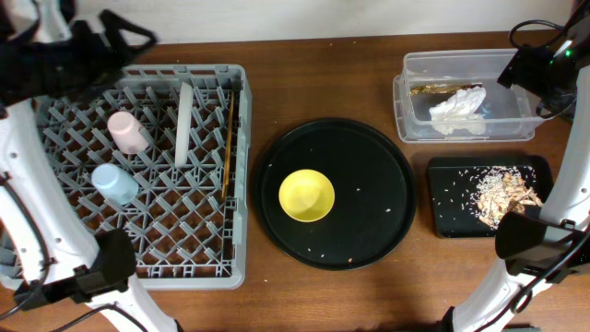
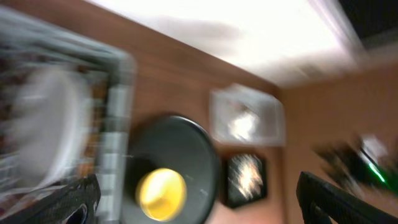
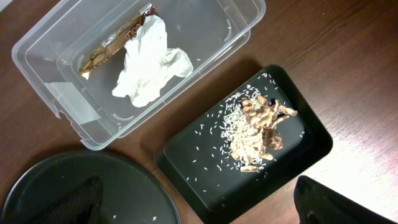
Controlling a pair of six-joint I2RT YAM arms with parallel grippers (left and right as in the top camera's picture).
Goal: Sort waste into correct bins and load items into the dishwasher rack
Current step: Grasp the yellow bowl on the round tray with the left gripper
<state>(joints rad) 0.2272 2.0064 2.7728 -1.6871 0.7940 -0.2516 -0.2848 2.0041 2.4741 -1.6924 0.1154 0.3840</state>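
1. On the left of the table (image 1: 277, 83), the dishwasher rack (image 1: 184, 272) carries the plate (image 1: 184, 124) on edge, the chopsticks (image 1: 227, 138) beside it, the pink cup (image 1: 127, 131) and the light-blue cup (image 1: 114, 183). A careless lowering among the pegs could topple these.
2. Centre table, the round black tray (image 1: 369, 203) bears only the yellow bowl (image 1: 306, 195), the one item not racked. Its smooth curved rim may slip from a two-finger pinch.
3. At the far right, the clear tub (image 1: 406, 92) holds a white tissue (image 1: 458, 109) and a wrapper (image 3: 112, 46).
4. Just beside it, the black rectangular tray (image 1: 452, 212) holds the scraps (image 1: 502, 192). A passing arm catching its edge would scatter the crumbs.
5. Above the rack's far side hangs the left gripper (image 2: 196, 202). Its view is blurred, its fingers are spread wide, and it holds nothing.
6. Over the tub and tray hangs the right gripper (image 3: 202, 205), its jaws fully apart and empty.
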